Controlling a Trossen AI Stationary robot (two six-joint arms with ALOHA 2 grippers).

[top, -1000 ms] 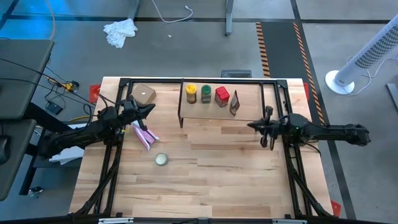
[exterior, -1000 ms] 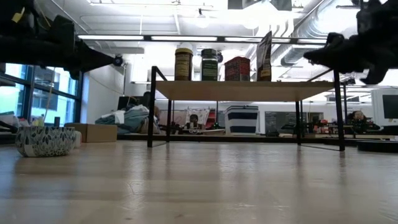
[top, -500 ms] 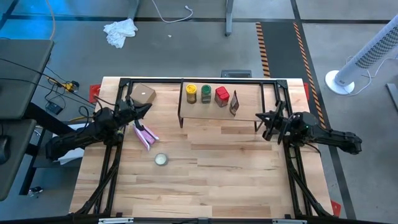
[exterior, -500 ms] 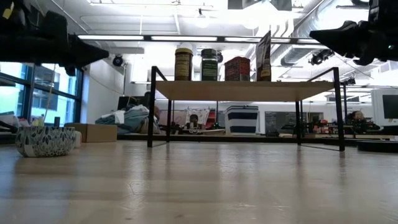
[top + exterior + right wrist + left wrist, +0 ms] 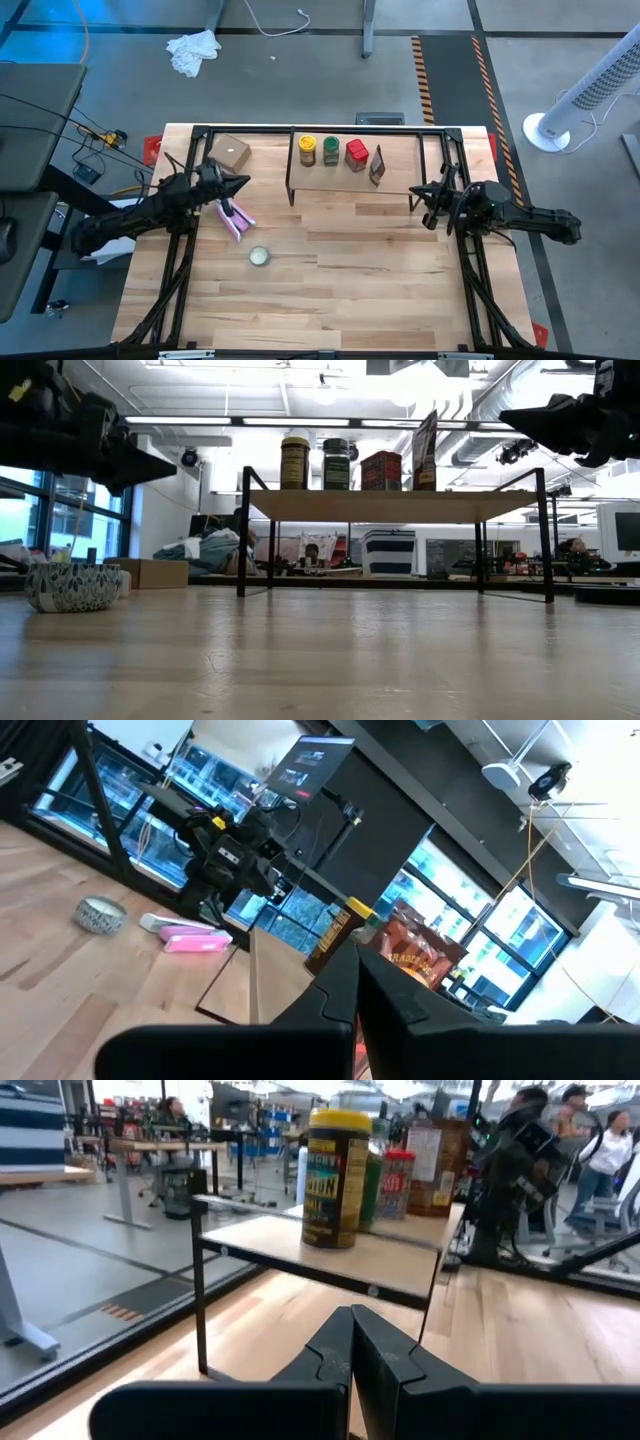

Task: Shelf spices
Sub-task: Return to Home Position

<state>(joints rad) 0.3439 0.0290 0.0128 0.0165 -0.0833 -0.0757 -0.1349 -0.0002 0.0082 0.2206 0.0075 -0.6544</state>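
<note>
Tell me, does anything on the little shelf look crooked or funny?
Only slightly: the flat brown printed packet stands on edge at the right end of the low wooden-topped shelf, looking a little tilted. The yellow-lidded jar, green-lidded jar and red boxy container sit upright. Nothing looks spilled.

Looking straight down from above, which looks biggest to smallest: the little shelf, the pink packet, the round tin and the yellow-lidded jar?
1. The shelf, by far.
2. The pink packet.
3. The round tin and the yellow-lidded jar look about alike, so I won't rank them.
</note>
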